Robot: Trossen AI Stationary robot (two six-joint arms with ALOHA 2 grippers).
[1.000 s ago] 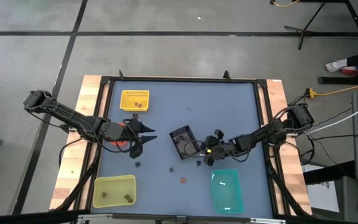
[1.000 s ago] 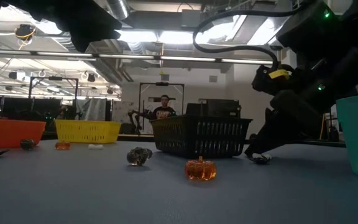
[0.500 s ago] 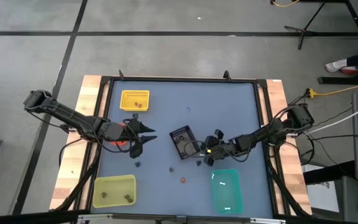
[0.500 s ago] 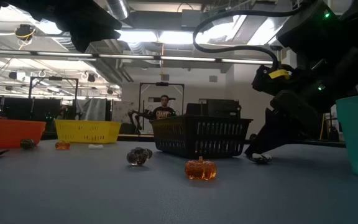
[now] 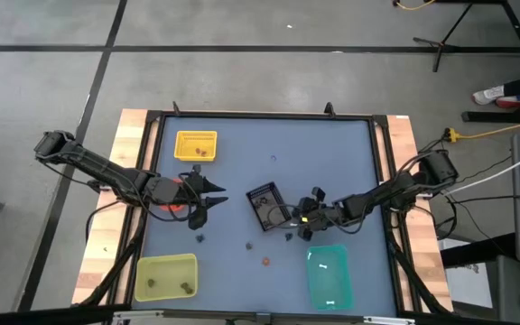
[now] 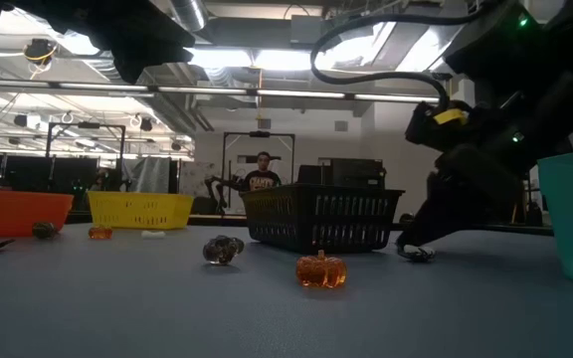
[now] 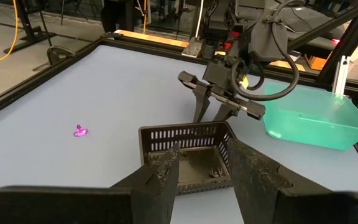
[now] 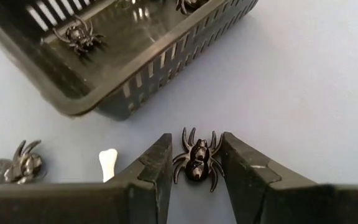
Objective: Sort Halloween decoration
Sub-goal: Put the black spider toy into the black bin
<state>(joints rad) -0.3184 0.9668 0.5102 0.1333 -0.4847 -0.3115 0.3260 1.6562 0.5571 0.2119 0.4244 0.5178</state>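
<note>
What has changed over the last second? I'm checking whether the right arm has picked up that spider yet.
Nothing visibly changed. The right claw still sits low on the mat beside the black basket with its fingers on either side of a black spider, clamped on it. The left claw still waits near the table's left side. The orange pumpkin and the teal bin lie as before.

Glossy black plastic spider (image 8: pixel 196 161) on smooth matt tabletop (image 8: pixel 303 93).
</note>
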